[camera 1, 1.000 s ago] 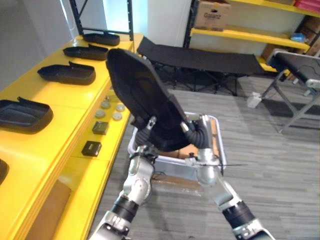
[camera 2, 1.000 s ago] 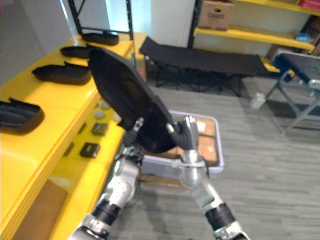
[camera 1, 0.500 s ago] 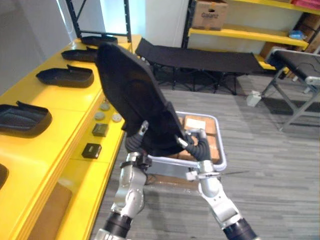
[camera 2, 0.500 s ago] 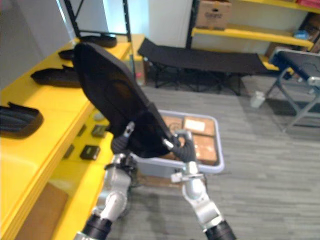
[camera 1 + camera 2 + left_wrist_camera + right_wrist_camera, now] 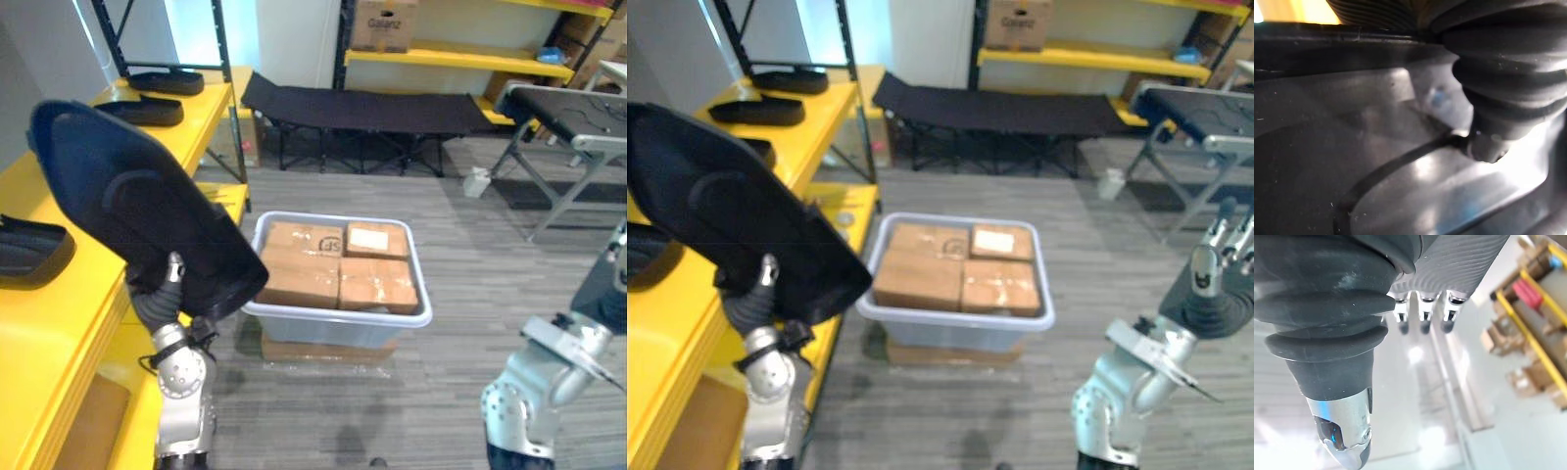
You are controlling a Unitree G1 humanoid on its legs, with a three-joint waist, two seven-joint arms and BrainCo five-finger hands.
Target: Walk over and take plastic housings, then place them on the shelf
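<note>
Placement half done, large black moulded plastic housing (image 5: 137, 220) clamped under thumb of left hand (image 5: 168, 284) above front edge of yellow shelf (image 5: 39, 323), near smaller black housings (image 5: 147, 111) already laid there, right hand (image 5: 1215, 269) straight-fingered, empty, well apart.

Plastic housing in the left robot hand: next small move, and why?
Probably carry the plastic housing left and lower it flat onto the bare yellow shelf: the left robot hand alone grips it, tilted over the shelf's front edge; the right robot hand hangs open, apart.
</note>
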